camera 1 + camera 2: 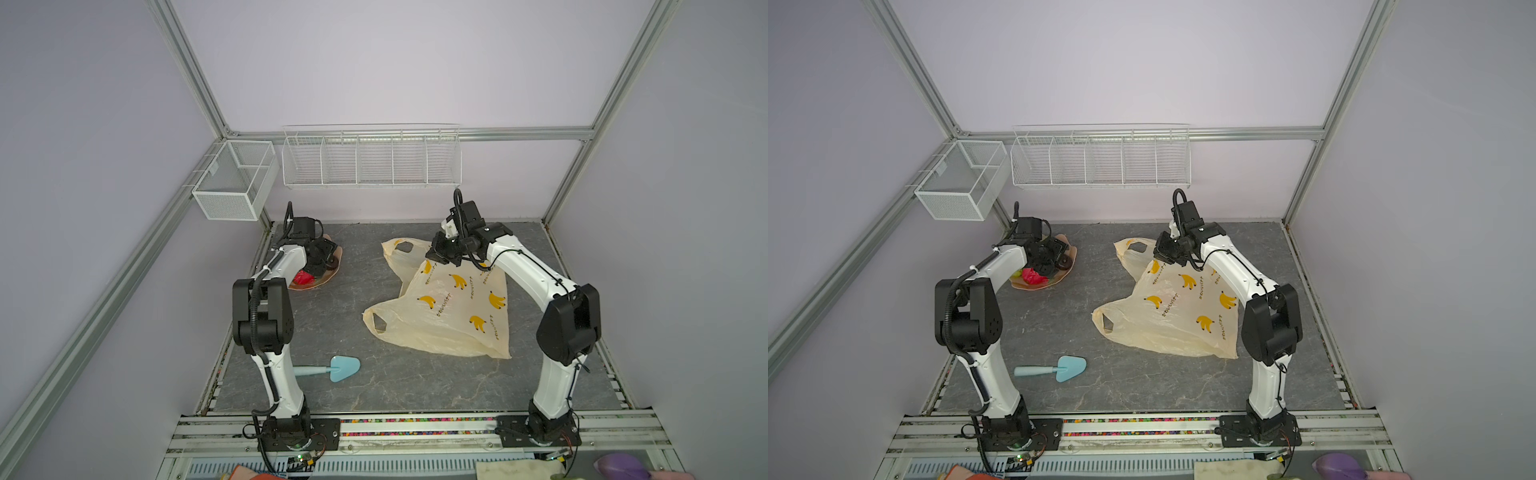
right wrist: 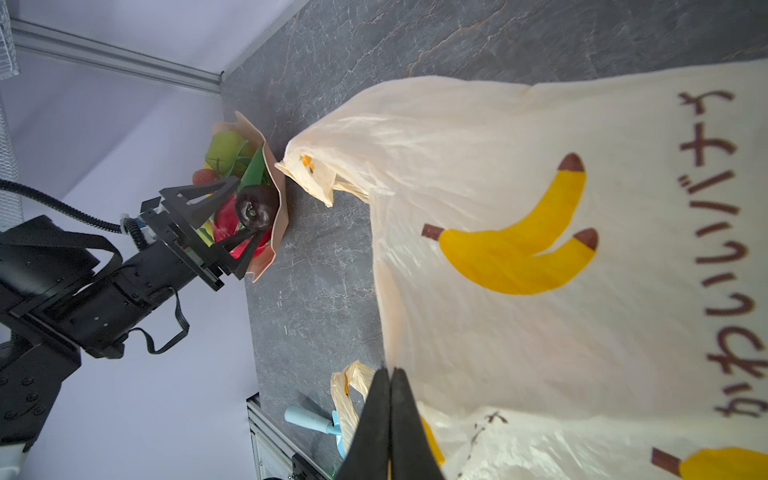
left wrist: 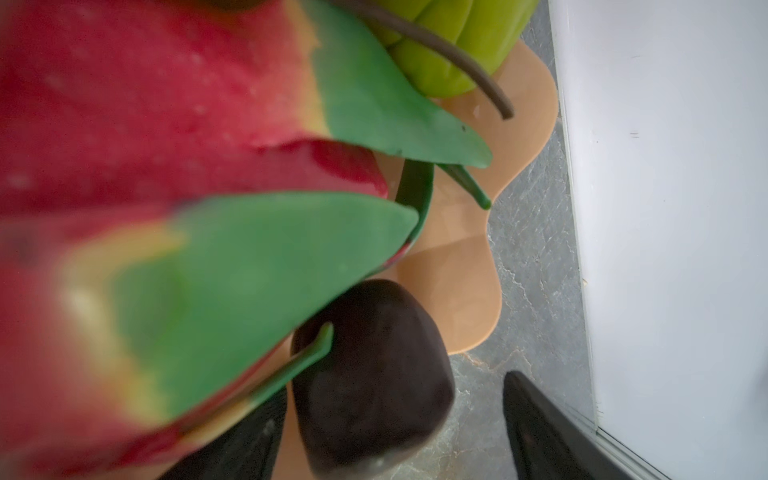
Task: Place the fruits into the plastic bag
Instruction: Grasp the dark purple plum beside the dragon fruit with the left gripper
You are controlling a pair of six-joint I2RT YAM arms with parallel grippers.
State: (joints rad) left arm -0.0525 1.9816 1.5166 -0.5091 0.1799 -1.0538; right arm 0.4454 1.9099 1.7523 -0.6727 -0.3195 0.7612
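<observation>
Left gripper (image 2: 250, 206): jaws spread, straddling the dark brown piece (image 3: 374, 374) on the peach dish (image 3: 457, 291); no squeeze visible yet.
Right gripper (image 1: 436, 259): pressed together, pinching the upper edge of the plastic bag (image 1: 457, 316); film lifted tent-like.
Fruits: heaped on the dish, left of centre in both top views; dragon fruit (image 3: 166, 124) against the dark piece, green piece (image 3: 449, 54) beyond.
Bag: right of centre, well apart from the dish; handle loops (image 1: 403, 247) and mouth turned leftward toward it.
Deciding relation: dark piece directly between the left jaws, long axis seemingly along them, so closure likely across its narrow width; left arm far nearer.
View differences: left wrist view alone shows a gap between piece and one finger (image 3: 540, 432); top views hide most fruit under the gripper; right wrist view shows both jaws flanking the piece.
</observation>
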